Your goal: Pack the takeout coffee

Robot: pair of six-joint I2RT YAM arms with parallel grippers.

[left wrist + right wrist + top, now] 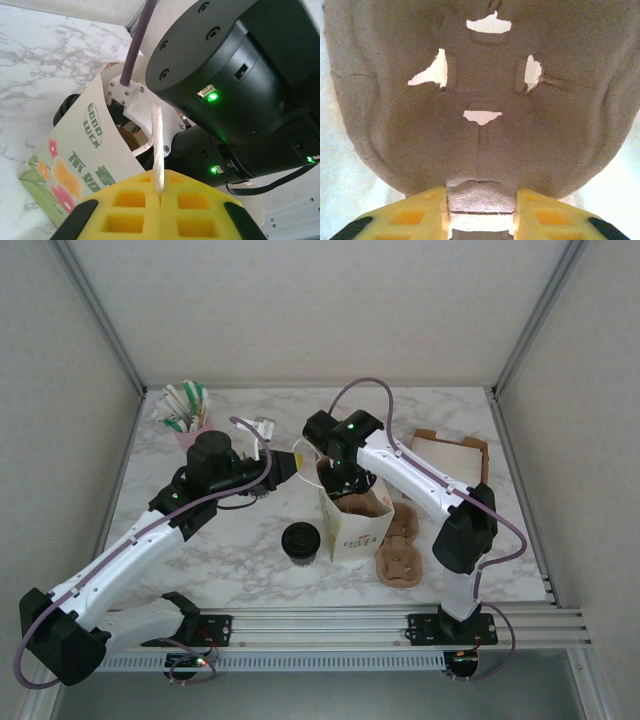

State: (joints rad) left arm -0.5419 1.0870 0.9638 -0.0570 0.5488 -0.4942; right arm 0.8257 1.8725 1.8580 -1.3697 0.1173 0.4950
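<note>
Yellow-padded left end effector (161,202) pinches the white handle (157,145) of the paper bag (75,160).
Right end effector (480,212) clamps a pulp cup carrier (480,100) in its mouth: seat it level. The takeout coffee (300,542) stands beside the bag, toward the near edge of the surface (230,565).

Top external: high over the near edge, looking down on tabletop (250,570).
Left wrist: close on paper bag (70,150).
Right wrist: against pulp carrier (480,100).
Shared: bag, top and left wrist.

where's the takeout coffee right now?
Top view: the takeout coffee stands on the marble table near front centre, right beside the left side of the paper bag and outside it.
</note>
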